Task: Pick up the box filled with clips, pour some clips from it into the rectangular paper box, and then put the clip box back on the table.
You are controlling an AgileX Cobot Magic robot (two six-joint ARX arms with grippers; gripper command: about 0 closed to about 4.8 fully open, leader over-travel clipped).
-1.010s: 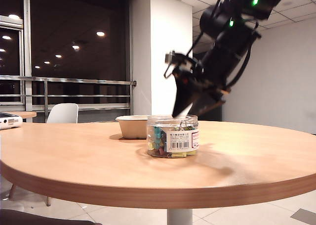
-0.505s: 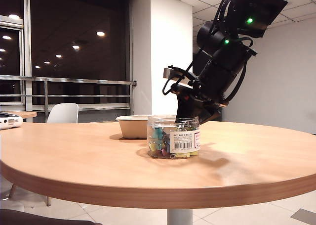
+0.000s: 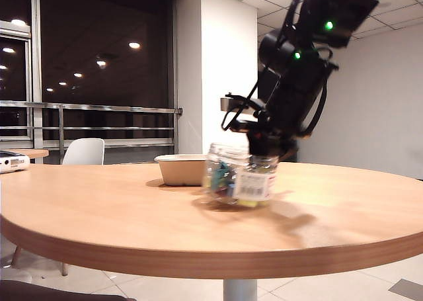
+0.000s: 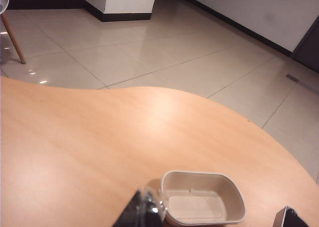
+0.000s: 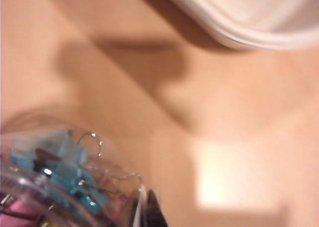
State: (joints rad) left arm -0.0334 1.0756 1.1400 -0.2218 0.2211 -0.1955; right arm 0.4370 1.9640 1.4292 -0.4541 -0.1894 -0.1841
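Observation:
The box filled with clips (image 3: 241, 178), a clear round jar with a white label, is blurred in motion and sits just right of the rectangular paper box (image 3: 178, 170) on the table (image 3: 99, 202). Its base looks barely off the wood. My right gripper (image 3: 264, 149) reaches down from above and is shut on the jar's rim. In the right wrist view, one dark finger (image 5: 148, 212) presses the clear wall (image 5: 50, 177) over teal and pink clips (image 5: 70, 157). The paper box's pale rim (image 5: 249, 22) lies beyond. My left gripper (image 4: 142, 214) is shut and empty high above the table.
A white chair (image 3: 84, 152) and a small table (image 3: 20, 154) with a white device stand far off on the left. A white pillar (image 3: 221, 69) rises behind the paper box. A dark object (image 4: 289, 218) shows at the left wrist view's corner. Bare wood (image 4: 75, 147) surrounds the paper box.
My right gripper sank onto the jar's rim and closed from wide open. The jar then shifted right and blurred as it began to rise.

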